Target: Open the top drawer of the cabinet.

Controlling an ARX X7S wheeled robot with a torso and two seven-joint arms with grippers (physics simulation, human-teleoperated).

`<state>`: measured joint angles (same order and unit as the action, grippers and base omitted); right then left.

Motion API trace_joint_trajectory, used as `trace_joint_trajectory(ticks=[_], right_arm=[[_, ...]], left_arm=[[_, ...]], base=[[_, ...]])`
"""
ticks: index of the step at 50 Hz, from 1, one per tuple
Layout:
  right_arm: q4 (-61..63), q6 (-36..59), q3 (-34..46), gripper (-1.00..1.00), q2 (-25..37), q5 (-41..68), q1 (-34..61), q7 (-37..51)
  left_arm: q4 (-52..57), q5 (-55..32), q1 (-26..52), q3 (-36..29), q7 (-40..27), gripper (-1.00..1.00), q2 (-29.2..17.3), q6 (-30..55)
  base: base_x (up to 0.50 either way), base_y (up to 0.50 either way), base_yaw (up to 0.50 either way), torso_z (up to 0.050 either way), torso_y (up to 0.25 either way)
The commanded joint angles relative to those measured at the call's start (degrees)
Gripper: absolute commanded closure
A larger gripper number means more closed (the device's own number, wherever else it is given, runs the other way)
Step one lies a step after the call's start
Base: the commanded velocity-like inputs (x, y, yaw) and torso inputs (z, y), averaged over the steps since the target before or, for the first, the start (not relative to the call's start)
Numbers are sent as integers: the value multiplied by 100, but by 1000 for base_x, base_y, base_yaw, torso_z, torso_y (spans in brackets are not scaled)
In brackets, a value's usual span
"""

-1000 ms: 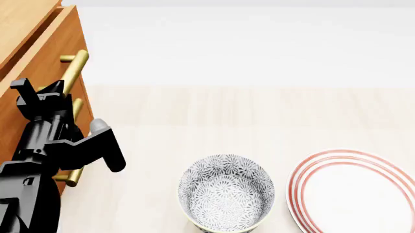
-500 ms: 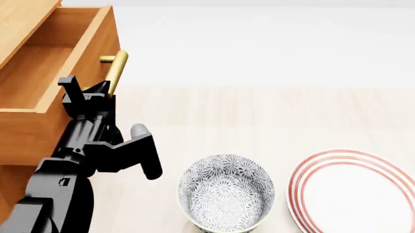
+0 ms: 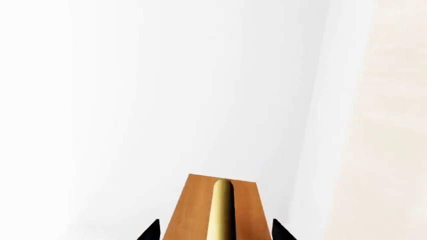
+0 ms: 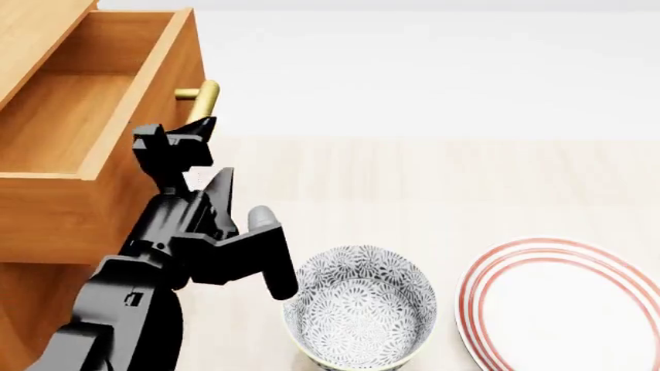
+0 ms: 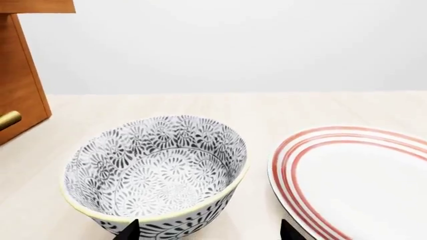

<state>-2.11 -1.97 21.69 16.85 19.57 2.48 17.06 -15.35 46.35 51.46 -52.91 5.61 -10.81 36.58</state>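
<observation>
I see the top drawer [image 4: 83, 116] pulled well out of the cabinet [image 4: 31, 31], its open box facing up and its pale inner floor bare. Its long pull axis runs from the cabinet body out over the table [image 4: 413, 178], toward the bowl's side of the scene. The drawer front stands upright, and the brass handle [image 4: 202, 99] lies along that front as a bar, parallel to the front's top edge.

My left gripper [image 4: 178, 139] sits right at the handle, on the outer face of the drawer front. In the left wrist view the handle [image 3: 221, 210] runs straight down the middle between the two dark fingertips [image 3: 151, 232], which stand apart on either side of the drawer front [image 3: 190, 210]. I cannot tell whether the pads actually press on the bar.

Beyond the drawer front the table is open light wood. The patterned bowl [image 4: 359, 305] stands near the gripper's wrist, just beside the arm's elbow link, and the red-ringed plate [image 4: 567, 305] lies beyond the bowl, apart from it.

In the right wrist view the right gripper [image 5: 207, 231] shows only two dark tips spread wide below the bowl [image 5: 157, 167], holding nothing, with the plate [image 5: 353, 175] beside it and a lower drawer's handle end [image 5: 9, 120] at the cabinet edge.
</observation>
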Motion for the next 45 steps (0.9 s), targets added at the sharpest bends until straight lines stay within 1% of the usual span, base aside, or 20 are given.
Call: trace_joint_trajectory(ticks=[1, 6, 9, 12, 20, 23, 25, 27, 29, 35, 45], right_arm=[[-45, -8, -91, -100, -95, -69, 15, -129], [-36, 13, -83, -100, -90, -58, 27, -115], [-17, 31, -79, -100, -85, -53, 32, -102], [-5, 31, -78, -100, -77, -48, 25, -93], [-36, 7, -69, -100, -78, -36, 37, -89], [15, 44, -66, -100, -61, -27, 32, -69], [-24, 19, -62, -100, -69, -29, 35, -75], [-11, 22, -53, -100, -65, -31, 27, -70], [1, 39, -43, -100, -59, -29, 28, -67], [-17, 45, -19, -100, -55, -27, 37, -71], [-1, 53, 12, -100, -37, -18, 31, -69]], left_arm=[[749, -139, -202, 143, 226, -100, 254, -31], [1679, -459, -444, 439, 361, -100, 381, 38], [2059, -421, -501, 434, 479, -100, 444, 190], [2275, -535, -556, 500, 568, -100, 527, 260], [2651, -561, -558, 639, 517, -100, 699, 501], [2963, -665, -488, 919, 582, -100, 926, 865], [3049, -846, -435, 1125, 515, -100, 1036, 1082], [3089, -1153, -304, 1252, 328, -100, 1061, 1359], [2974, -1450, -164, 1380, 231, -100, 1032, 1439], [2920, -1680, 69, 1592, 21, -100, 1003, 1607], [2868, -1885, 563, 1739, -72, -100, 894, 1793]], base=[[0, 0, 0, 0, 0], [0, 0, 0, 0, 0], [0, 0, 0, 0, 0], [0, 0, 0, 0, 0], [0, 0, 0, 0, 0], [0, 0, 0, 0, 0], [0, 0, 0, 0, 0], [0, 0, 0, 0, 0], [0, 0, 0, 0, 0], [0, 0, 0, 0, 0], [0, 0, 0, 0, 0]])
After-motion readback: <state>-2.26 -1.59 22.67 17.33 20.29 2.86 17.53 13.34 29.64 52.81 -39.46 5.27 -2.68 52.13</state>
